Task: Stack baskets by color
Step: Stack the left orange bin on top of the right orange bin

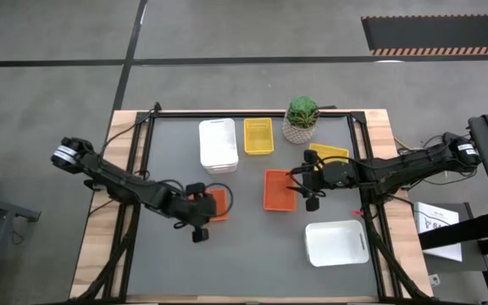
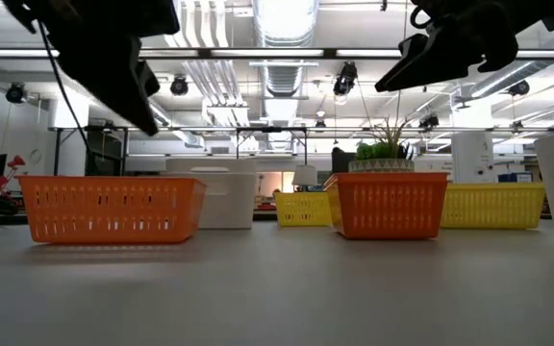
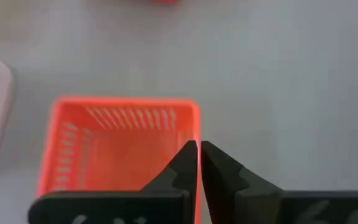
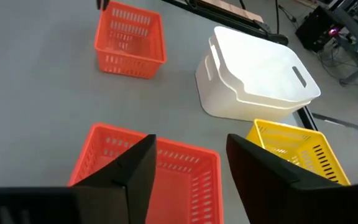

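Observation:
One orange basket (image 1: 217, 203) (image 3: 120, 149) rests on its base at the table's middle left. My left gripper (image 1: 203, 212) (image 3: 199, 149) hangs shut above its right wall; the low view shows it (image 2: 147, 120) clear of the rim. A second orange basket (image 1: 278, 191) (image 4: 166, 177) rests on its base at the centre. My right gripper (image 1: 299, 188) (image 4: 188, 146) hovers open above it, touching nothing. Stacked white baskets (image 1: 219, 144) and a yellow basket (image 1: 258, 135) sit at the far side. Another yellow basket (image 1: 329, 152) lies under my right arm.
A single white basket (image 1: 337, 243) sits near the front right. A green plant in a white pot (image 1: 302, 119) stands at the far edge, beside the yellow baskets. The black frame (image 1: 252, 113) borders the grey mat. Open mat lies at the front left.

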